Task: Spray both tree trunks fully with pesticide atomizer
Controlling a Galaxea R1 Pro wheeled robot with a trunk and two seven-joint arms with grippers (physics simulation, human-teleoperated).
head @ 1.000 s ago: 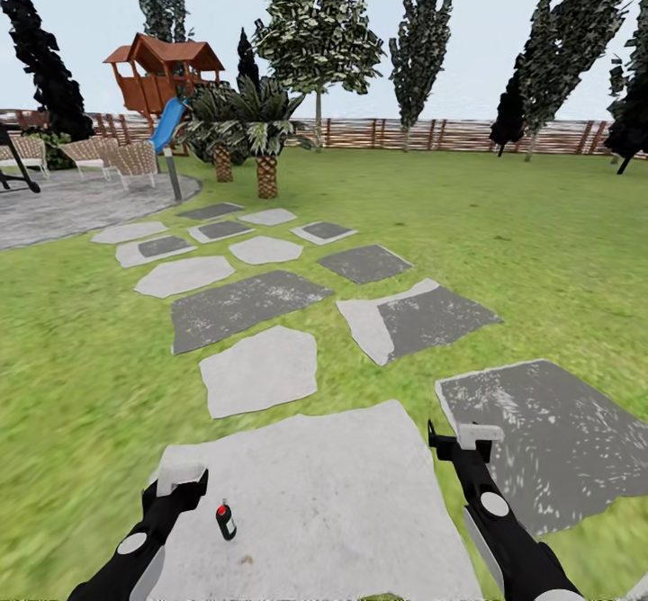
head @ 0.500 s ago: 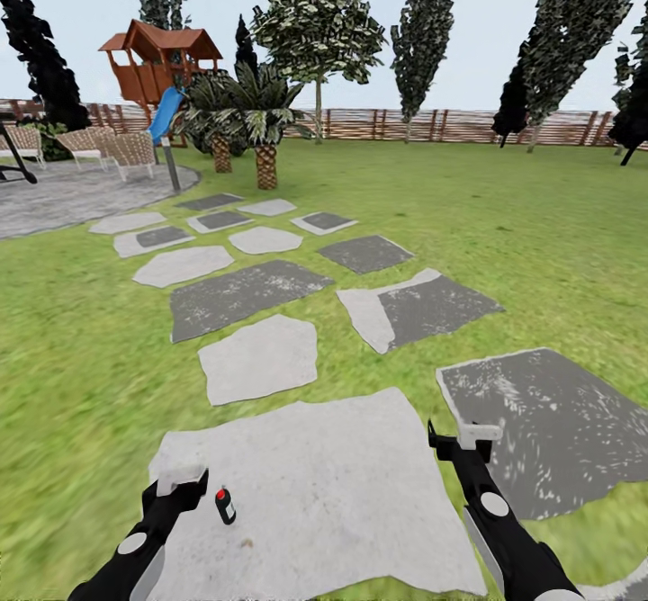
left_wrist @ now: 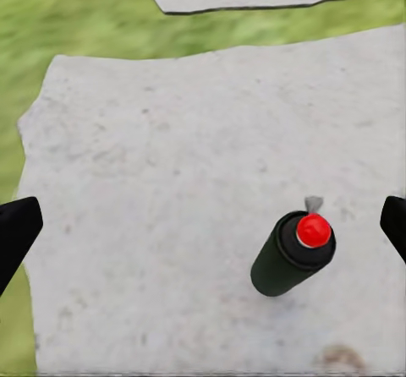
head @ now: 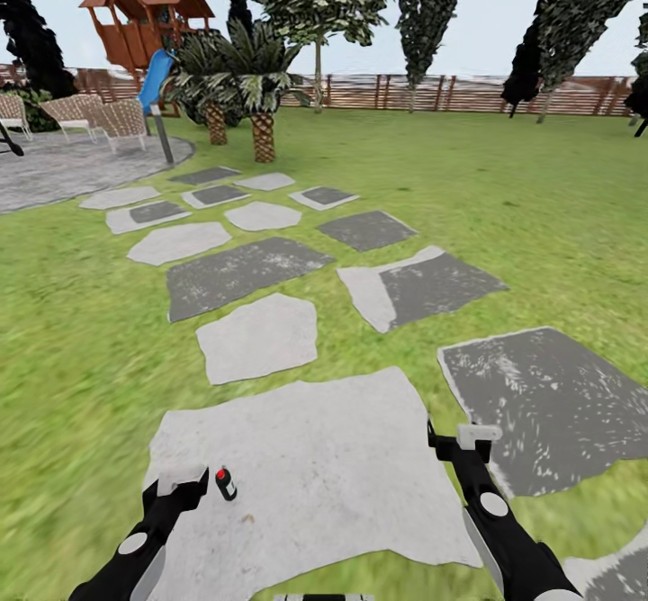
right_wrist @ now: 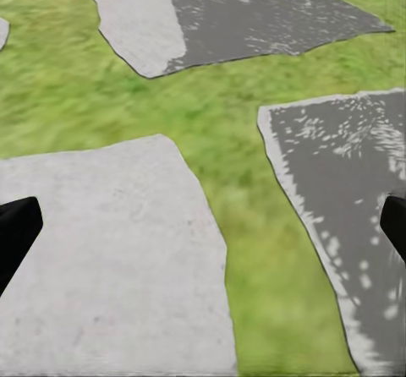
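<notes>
Grey slab: the spray can point(head: 225, 483) stands on a big pale paving stone point(head: 342, 466) set in the grass floor point(head: 72, 385), close in front of the robot.
Can: dark body with a red cap point(left_wrist: 313, 230); it stands upright, long axis vertical, and the left wrist view looks down on its top.
Nearer arm: the left gripper point(head: 180, 482) is just beside the can, not touching; the right gripper point(head: 470, 439) is well apart from it, across the same slab.
Direction from the fingers: in the head view the can sits just to the right of the left fingertips, at about their level. In the left wrist view it lies between the two dark fingers point(left_wrist: 17, 233), much closer to one than the other, so it is off centre.
Left fingers: spread wide, holding nothing.
Right fingers: spread wide too point(right_wrist: 17, 229), with bare stone and grass between them.
Next move, as I judge it: shift the left gripper sideways to centre the can, lower it, then close across the body.
Risk: a fingertip brushing the upright can could tip it over.
</notes>
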